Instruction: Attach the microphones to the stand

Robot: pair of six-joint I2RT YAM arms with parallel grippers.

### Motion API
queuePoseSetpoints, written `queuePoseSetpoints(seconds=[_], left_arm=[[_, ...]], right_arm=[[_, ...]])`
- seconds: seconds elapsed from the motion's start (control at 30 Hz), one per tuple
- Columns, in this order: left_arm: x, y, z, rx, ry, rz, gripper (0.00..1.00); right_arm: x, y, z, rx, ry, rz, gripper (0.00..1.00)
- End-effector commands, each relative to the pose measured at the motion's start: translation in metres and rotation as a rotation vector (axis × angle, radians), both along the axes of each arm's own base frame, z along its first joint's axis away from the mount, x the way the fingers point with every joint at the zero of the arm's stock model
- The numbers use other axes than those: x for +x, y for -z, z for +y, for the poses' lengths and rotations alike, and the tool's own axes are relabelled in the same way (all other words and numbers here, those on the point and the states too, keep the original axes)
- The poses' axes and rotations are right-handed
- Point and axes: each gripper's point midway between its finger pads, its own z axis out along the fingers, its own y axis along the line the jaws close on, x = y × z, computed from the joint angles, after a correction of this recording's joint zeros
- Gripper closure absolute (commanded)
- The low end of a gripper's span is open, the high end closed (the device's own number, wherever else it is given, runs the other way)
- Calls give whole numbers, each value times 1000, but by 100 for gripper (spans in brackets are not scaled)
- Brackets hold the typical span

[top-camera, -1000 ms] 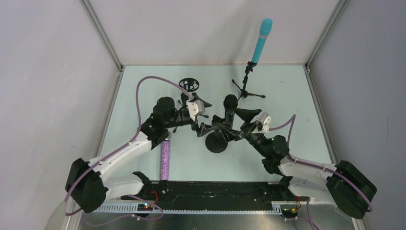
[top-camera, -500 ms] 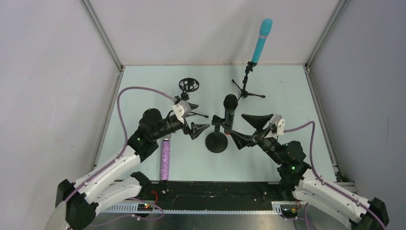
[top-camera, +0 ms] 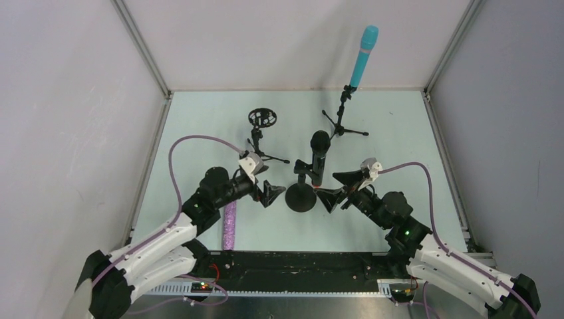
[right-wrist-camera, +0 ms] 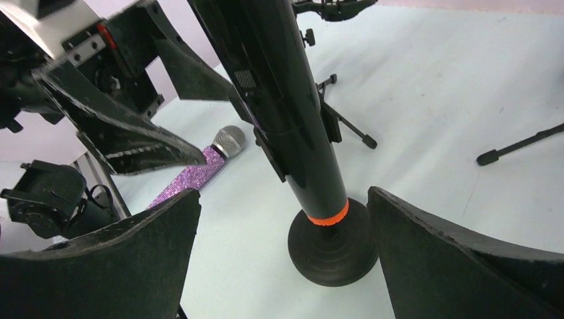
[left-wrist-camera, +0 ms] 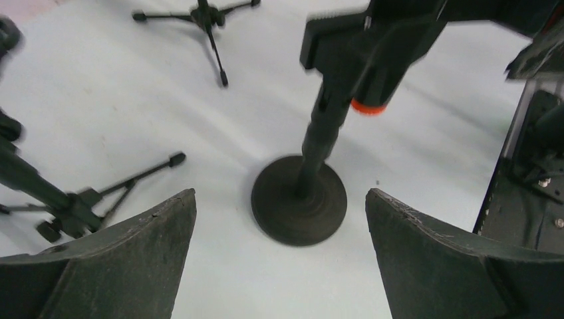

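Both grippers gape at full width and hold nothing. The left gripper (top-camera: 271, 193) is just left of the round-base stand (top-camera: 300, 198), and the right gripper (top-camera: 329, 186) is just right of it. The black microphone (top-camera: 319, 149) sits clipped on that stand and the cyan microphone (top-camera: 363, 56) on the far tripod stand (top-camera: 341, 123). The purple microphone (top-camera: 230, 222) lies flat on the table (top-camera: 199, 133), near, beside my left arm (top-camera: 166, 232).

That arm worries me: swinging round to reach could sweep the purple microphone away. The right fingers are close enough to the black microphone to knock it. The empty tripod stand (top-camera: 261, 136) looks light and could tip when I press a microphone in.

Since a second ago, both arms have drawn back toward the near edge, off the black microphone.
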Motion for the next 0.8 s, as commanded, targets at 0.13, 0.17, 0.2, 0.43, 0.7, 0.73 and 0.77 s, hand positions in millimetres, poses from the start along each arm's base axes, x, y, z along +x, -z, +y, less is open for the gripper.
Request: queuePoseSetpoints(seconds=[0.13, 0.17, 0.2, 0.43, 0.7, 0.73, 0.77], left_arm=[[-5, 17, -23, 3, 169, -137, 0], [-5, 17, -25, 2, 190, -145, 0], [-3, 17, -29, -6, 204, -157, 0], [9, 8, -50, -67, 270, -205, 0], [13, -18, -72, -251, 348, -269, 1], [15, -20, -75, -264, 357, -280, 2], [16, -19, -77, -270, 361, -273, 4]], right_arm=[[-2, -12, -4, 24, 4, 7, 1], [-2, -12, -4, 26, 3, 9, 1], [-2, -12, -5, 33, 5, 19, 1], [1, -1, -12, 29, 33, 83, 0], [-1, 12, -17, 62, 1, 177, 1], [1, 13, -19, 64, 9, 178, 1], [2, 13, -20, 70, 20, 180, 1]])
